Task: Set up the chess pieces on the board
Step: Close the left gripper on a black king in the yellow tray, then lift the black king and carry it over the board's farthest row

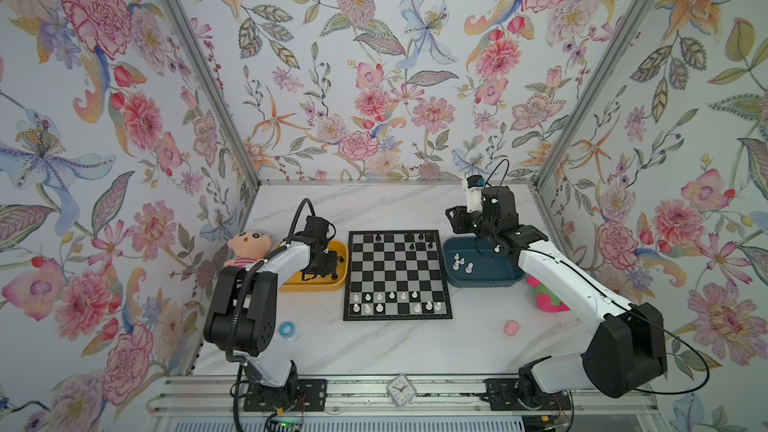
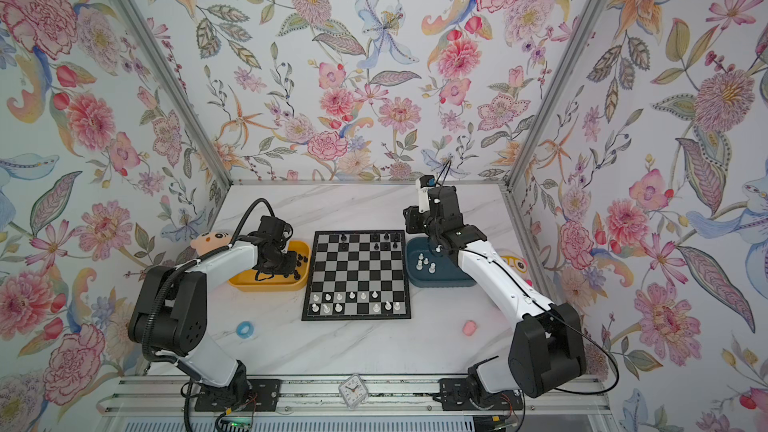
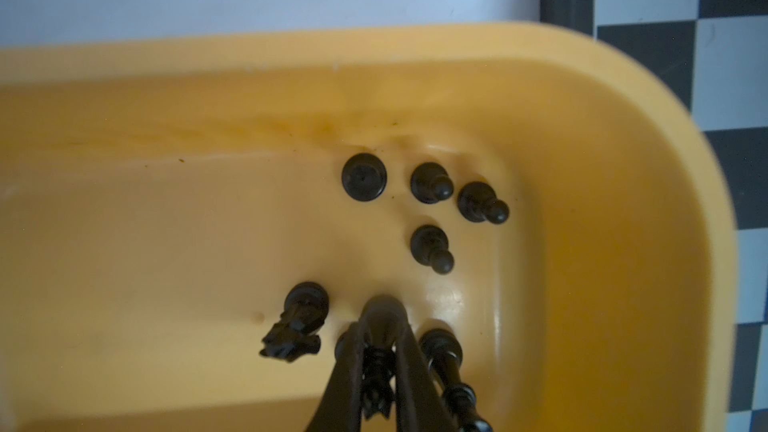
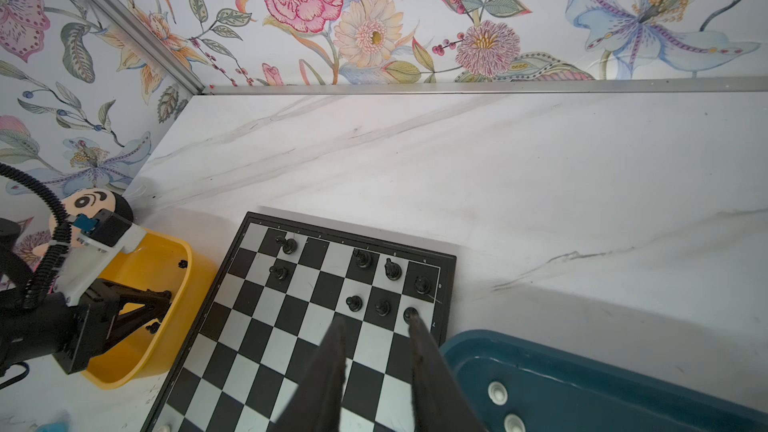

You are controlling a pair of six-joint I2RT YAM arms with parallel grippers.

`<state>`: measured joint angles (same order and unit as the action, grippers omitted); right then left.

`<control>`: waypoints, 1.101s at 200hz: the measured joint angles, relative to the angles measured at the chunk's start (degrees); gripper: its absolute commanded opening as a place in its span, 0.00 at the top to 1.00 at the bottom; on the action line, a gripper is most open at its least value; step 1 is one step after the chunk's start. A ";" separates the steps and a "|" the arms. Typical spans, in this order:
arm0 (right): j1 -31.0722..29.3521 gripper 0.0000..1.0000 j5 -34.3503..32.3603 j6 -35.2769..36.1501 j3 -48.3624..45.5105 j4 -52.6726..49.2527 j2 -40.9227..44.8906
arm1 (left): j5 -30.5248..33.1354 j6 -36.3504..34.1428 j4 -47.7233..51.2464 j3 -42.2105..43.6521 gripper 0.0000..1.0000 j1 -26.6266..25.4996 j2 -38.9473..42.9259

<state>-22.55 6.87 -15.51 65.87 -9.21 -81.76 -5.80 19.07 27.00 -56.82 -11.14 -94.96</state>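
The board (image 1: 395,273) lies mid-table, with several black chess pieces (image 1: 410,237) on its far rows and several white ones (image 1: 379,297) on its near rows. My left gripper (image 3: 381,317) is down inside the yellow tray (image 3: 374,47) and shut on a black crowned piece (image 3: 376,374). Loose black pieces (image 3: 430,182) lie around it; in a top view several show beside the left gripper (image 1: 328,265). My right gripper (image 4: 375,320) hovers open and empty over the board's far right corner (image 4: 424,284), beside the blue tray (image 4: 582,376) holding white pieces (image 1: 457,261).
A plush doll (image 1: 247,247) sits left of the yellow tray (image 1: 341,252). A pink-green plush (image 1: 544,297) lies behind my right arm. A blue ring (image 1: 286,329) and a small pink thing (image 1: 511,327) lie near the front, and a small clock (image 1: 401,388) stands on the rail.
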 measured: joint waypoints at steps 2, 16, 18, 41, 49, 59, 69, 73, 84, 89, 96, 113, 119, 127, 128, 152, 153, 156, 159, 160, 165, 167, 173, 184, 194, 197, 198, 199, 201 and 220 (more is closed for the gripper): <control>0.00 0.72 0.02 0.00 0.00 0.00 0.00 | 0.00 0.00 0.09 -0.04 0.99 0.00 0.07; 0.00 0.72 0.02 0.00 0.00 0.00 0.00 | 0.04 0.00 0.76 -0.57 0.99 0.00 0.76; 0.00 0.72 0.02 0.00 0.00 0.00 0.00 | 0.07 0.00 0.87 -0.74 0.99 0.00 0.87; 0.00 0.72 0.15 0.00 0.00 0.02 0.00 | 0.24 0.00 2.10 -2.62 0.99 -0.02 2.43; 0.00 0.72 0.17 0.00 0.00 0.02 0.00 | 0.39 -0.02 2.54 -3.34 0.99 -0.09 2.93; 0.00 0.72 0.20 0.00 0.00 0.02 0.00 | 0.63 -0.04 3.13 -4.15 1.00 -0.13 3.91; 0.00 0.72 0.20 0.00 0.00 0.02 0.00 | 1.07 -0.17 3.89 -4.81 1.00 -0.17 4.98; 0.00 0.72 0.20 0.00 0.00 0.02 0.00 | 1.33 -0.17 4.33 -5.14 1.00 -0.24 5.42; 0.00 0.72 0.22 0.00 0.00 0.02 0.00 | 1.90 -0.20 5.44 -6.27 1.00 -0.50 6.56; 0.00 0.72 0.22 0.00 0.00 0.02 0.00 | 2.03 -0.20 5.90 -6.82 1.00 -0.50 6.95; 0.00 0.72 0.22 0.00 0.00 0.02 0.00 | 2.43 -0.20 6.60 -7.76 1.00 -0.68 7.56; 0.00 0.72 0.26 0.00 0.00 0.02 0.00 | 3.50 -0.20 8.22 -9.97 1.00 -1.42 8.66; 0.00 0.72 0.28 0.00 0.00 0.02 0.00 | 3.69 -0.22 8.74 -10.86 1.00 -1.81 8.92; 0.00 0.72 0.42 0.02 0.00 0.02 0.00 | 4.02 -0.22 9.44 -12.09 1.00 -2.47 9.14; 0.00 0.72 0.42 0.00 0.00 0.04 0.00 | 4.17 -0.22 9.51 -12.35 1.00 -2.58 9.16; 0.00 0.72 0.66 0.02 0.00 0.04 0.00 | 4.83 -0.44 11.19 -16.50 1.00 -4.96 9.11; 0.00 0.72 0.66 0.00 -0.02 0.04 0.00 | 4.85 -0.46 11.23 -16.65 1.00 -5.07 9.11; 0.00 0.72 0.66 0.02 -0.04 0.07 0.00 | 4.94 -0.50 11.41 -17.22 1.00 -5.38 9.09; 0.00 0.72 0.68 0.00 -0.09 0.09 0.00 | 4.96 -0.66 11.56 -17.81 1.00 -5.73 9.03; 0.00 0.72 0.68 0.02 -0.09 0.09 0.00 | 4.98 -0.63 11.63 -17.97 1.00 -5.81 9.01; 0.00 0.72 0.70 0.00 -0.22 0.13 0.00 | 5.03 -0.70 11.98 -19.06 1.00 -6.40 8.79; 0.00 0.72 0.70 0.02 -0.26 0.22 0.00 | 5.05 -0.74 12.07 -19.37 1.00 -6.58 8.70; 0.00 0.72 0.74 0.00 -0.48 0.33 0.00 | 5.14 -0.87 12.31 -20.74 1.00 -7.28 8.24; 0.00 0.72 0.85 0.00 -1.03 0.50 0.00 | 5.18 -1.29 12.61 -23.23 1.00 -8.41 6.93; 0.00 0.72 0.85 0.02 -1.51 0.50 0.00 | 5.18 -1.66 12.61 -25.53 1.00 -9.46 5.01; 0.00 0.72 0.85 0.02 -1.55 0.48 0.02 | 5.18 -1.75 12.66 -26.21 1.00 -9.75 4.39; 0.00 0.72 0.85 0.00 -1.60 0.46 0.02 | 5.18 -1.77 12.63 -26.53 1.00 -9.90 4.02; 0.00 0.72 0.85 0.02 -1.66 0.46 0.02 | 5.18 -1.79 12.66 -26.67 1.00 -9.97 3.85; 0.00 0.72 0.85 0.00 -1.75 0.48 0.02 | 5.18 -1.92 12.68 -27.12 1.00 -10.19 3.34; 0.00 0.72 0.85 0.02 -2.49 0.48 0.28 | 5.14 -2.64 12.92 -30.73 1.00 -11.85 -1.38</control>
<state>-22.55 7.73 -15.49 63.37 -8.73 -81.47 -0.67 16.43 39.92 -87.55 -22.98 -96.33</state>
